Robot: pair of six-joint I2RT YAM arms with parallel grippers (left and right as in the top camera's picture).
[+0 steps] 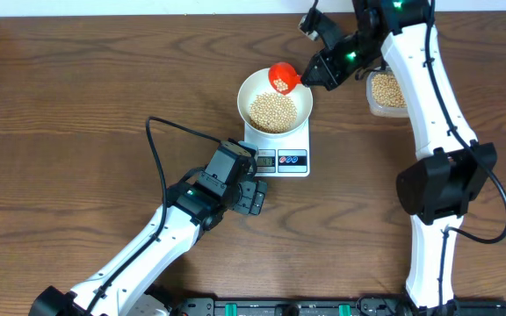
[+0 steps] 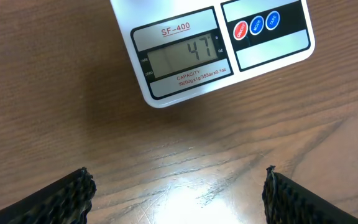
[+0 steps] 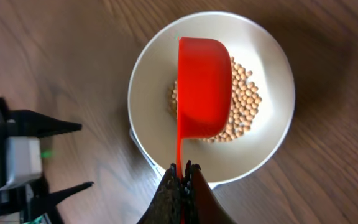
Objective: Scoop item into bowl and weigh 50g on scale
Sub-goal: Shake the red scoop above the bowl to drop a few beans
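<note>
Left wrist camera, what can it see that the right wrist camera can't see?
Only the left wrist view shows the grey display of the small white rectangular scale, reading 47, and its round red and blue buttons. Only the right wrist view shows the red plastic scoop, held by the shut right pincer above the round white bowl of small pale-tan beans. Both show the brown wooden table and the open left pincer.
</note>
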